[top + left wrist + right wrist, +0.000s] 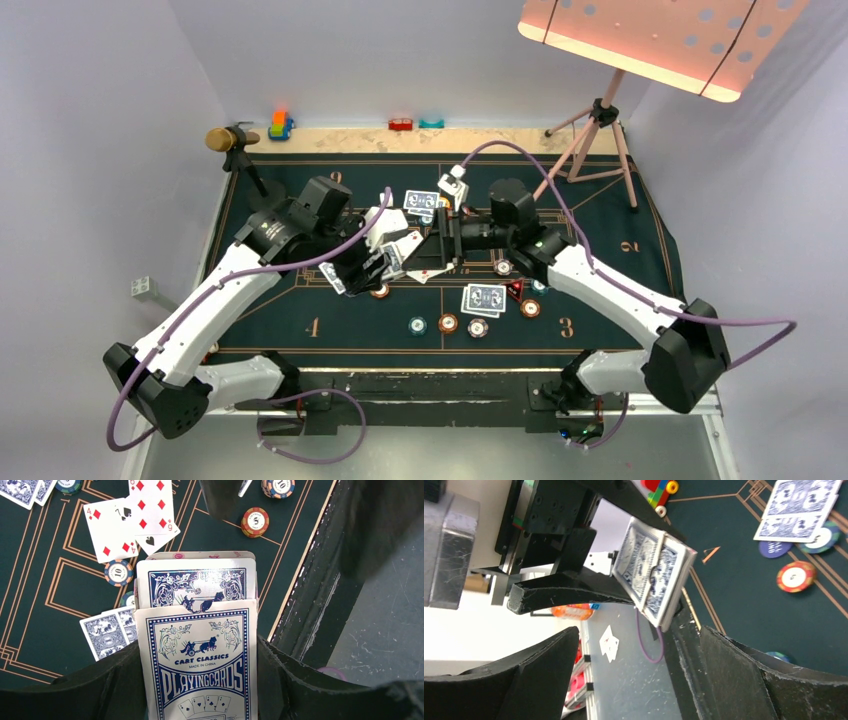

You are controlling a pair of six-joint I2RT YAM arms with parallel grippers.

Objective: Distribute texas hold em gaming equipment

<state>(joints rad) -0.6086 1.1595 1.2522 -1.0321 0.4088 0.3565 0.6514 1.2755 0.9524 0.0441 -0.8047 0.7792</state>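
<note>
While both arms are reaching in over the middle of the dark green mat [300, 325], the left gripper [199, 680] is pinching an open card box [199, 655] by its long edges, with one black finger pressing on each side. Blue-backed cards [196, 582] are sticking out of the box's open end. The right gripper [636, 645] is facing the box from the right with its fingers spread wide. The box is hanging just past its fingertips, close to one finger; whether they are touching cannot be told.

Face-up cards [131, 522], a four and a six of diamonds among them, are lying overlapped on the mat just beyond the box. Two face-down pairs [484, 298] are lying well apart, one right of centre and one farther back. Round chips [448, 323] are sitting scattered, three of them in a row toward the near edge.

The gold-lined mat is covering the table [450, 455], and pale walls are enclosing it. A peach perforated panel [650, 40] on a tripod is standing far right, a gold-headed microphone [220, 138] far left, and toy blocks [280, 125] along the far edge.
</note>
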